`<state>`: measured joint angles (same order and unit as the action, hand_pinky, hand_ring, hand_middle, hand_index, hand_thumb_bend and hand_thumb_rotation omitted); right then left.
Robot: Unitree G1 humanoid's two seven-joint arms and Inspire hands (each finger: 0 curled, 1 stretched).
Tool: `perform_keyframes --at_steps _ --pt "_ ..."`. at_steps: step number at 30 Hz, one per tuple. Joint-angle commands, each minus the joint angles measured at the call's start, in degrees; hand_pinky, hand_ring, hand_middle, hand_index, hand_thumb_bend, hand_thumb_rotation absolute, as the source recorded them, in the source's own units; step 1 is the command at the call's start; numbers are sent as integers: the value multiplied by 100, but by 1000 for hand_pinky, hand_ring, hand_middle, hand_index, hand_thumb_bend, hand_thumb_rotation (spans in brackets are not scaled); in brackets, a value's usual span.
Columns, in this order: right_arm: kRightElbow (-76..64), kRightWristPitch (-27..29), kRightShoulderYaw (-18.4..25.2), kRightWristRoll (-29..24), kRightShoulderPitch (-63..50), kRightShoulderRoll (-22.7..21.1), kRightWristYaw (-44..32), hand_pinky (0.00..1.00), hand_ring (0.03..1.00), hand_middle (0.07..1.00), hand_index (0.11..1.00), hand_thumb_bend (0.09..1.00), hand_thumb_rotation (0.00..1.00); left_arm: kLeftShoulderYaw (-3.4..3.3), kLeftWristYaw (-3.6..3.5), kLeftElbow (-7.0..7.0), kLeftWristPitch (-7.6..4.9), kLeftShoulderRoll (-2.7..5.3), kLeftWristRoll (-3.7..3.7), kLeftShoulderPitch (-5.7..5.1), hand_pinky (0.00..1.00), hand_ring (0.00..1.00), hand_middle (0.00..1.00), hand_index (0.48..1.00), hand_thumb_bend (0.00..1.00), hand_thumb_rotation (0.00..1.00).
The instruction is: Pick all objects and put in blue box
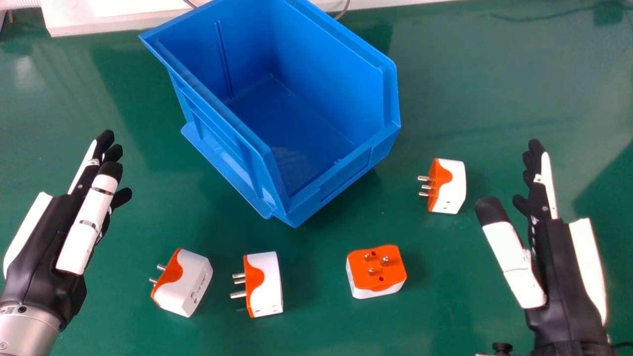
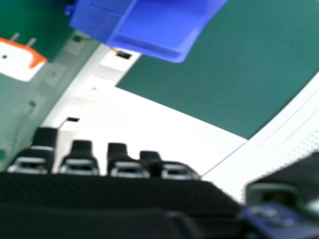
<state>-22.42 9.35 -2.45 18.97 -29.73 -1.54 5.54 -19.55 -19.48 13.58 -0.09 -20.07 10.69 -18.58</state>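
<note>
A workbench in what appears to be a lab or workshop, which of the two unclear: a smooth green work surface (image 1: 494,89) carries a blue plastic parts bin (image 1: 331,64) toward 11 o'clock, plug adapters (image 1: 268,282) from 3 round to 8 o'clock, and a thin cable (image 1: 344,9) at 12 o'clock.

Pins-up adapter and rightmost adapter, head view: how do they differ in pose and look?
The pins-up adapter points its pins upward; the rightmost adapter points its pins toward the view's left. The pins-up adapter shows mostly orange, the rightmost adapter mostly white. Both have three pins.
</note>
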Motion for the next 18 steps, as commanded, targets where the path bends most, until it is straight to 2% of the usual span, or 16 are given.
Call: perform_keyframes --at_steps 1,13,15,18 --pt "-124 100 17 18 52 -42 52 932 1000 1000 1000 571 1000 -55 44 109 -27 10 70 42 936 1000 1000 1000 284 1000" --pt "-172 62 1 -9 102 -83 8 940 1000 1000 1000 545 1000 -48 106 91 32 27 94 72 937 1000 1000 1000 292 1000" --pt "-161 26 15 1 171 -113 -10 942 1000 1000 1000 544 1000 -45 116 64 60 25 96 108 938 1000 1000 1000 292 1000" --pt "-152 -108 99 13 354 -220 -88 945 1000 1000 1000 544 992 -41 130 105 109 29 94 115 938 1000 1000 1000 294 1000"
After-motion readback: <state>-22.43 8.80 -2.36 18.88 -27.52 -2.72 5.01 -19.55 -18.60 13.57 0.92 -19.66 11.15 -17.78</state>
